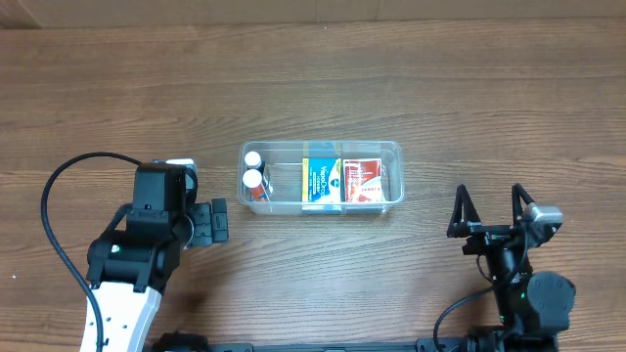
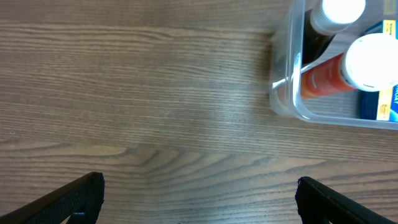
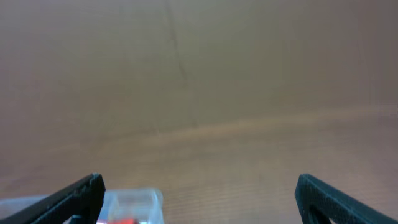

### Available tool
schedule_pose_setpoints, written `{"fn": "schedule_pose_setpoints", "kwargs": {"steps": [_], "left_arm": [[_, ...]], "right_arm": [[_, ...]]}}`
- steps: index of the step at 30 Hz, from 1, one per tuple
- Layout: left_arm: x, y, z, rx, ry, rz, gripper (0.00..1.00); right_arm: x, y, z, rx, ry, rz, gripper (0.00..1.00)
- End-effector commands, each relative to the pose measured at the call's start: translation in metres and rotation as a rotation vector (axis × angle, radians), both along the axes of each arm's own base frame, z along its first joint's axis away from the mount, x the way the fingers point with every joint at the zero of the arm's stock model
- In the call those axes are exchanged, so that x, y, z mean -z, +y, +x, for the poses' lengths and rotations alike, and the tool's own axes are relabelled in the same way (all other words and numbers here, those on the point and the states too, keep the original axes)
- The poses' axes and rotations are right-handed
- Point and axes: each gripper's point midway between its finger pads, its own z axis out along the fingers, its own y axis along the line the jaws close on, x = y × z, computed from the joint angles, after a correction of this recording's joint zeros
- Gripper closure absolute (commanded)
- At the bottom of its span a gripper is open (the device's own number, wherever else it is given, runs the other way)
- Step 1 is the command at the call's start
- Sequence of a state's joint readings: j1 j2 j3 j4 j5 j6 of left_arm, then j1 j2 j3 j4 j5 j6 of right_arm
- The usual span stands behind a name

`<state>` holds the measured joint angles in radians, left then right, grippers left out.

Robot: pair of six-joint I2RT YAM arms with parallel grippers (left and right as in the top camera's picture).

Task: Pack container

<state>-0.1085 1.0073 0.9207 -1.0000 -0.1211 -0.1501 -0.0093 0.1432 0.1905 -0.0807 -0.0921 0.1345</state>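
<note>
The clear, shallow rectangular plastic container [image 1: 290,168] sits mid-tabletop [image 1: 323,68], two white-capped bottles [image 1: 253,179] and two printed boxes [image 1: 321,181] packed side by side, apparently so all fit. The left fingers [image 1: 219,208], spread and empty, hover just beside it; the right fingers [image 1: 459,210], likewise spread, wait well apart.

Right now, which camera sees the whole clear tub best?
The overhead camera: the container shows whole, rim and all, with bottles and boxes inside. The left wrist camera catches only one corner with two white-capped bottles. The right wrist camera shows just a blurry bit at its bottom edge.
</note>
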Motion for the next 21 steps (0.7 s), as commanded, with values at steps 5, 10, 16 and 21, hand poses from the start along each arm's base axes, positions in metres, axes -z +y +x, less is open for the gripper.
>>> {"fn": "schedule_pose_setpoints", "kwargs": {"steps": [5, 10, 16, 21], "left_arm": [[0.014, 0.003, 0.002, -0.016, 0.059, 0.015, 0.00], [0.020, 0.003, 0.003, -0.016, 0.086, 0.018, 0.00], [0.025, 0.003, 0.003, -0.016, 0.105, 0.020, 0.00], [0.026, 0.003, 0.004, -0.016, 0.109, 0.020, 0.00]], "right_arm": [[0.038, 0.021, 0.002, -0.107, -0.037, -0.134, 0.00], [0.061, 0.024, -0.002, -0.126, 0.035, -0.145, 0.00], [0.058, 0.024, -0.003, -0.127, 0.019, -0.148, 0.00], [0.058, 0.024, -0.003, -0.127, 0.019, -0.148, 0.00]]}}
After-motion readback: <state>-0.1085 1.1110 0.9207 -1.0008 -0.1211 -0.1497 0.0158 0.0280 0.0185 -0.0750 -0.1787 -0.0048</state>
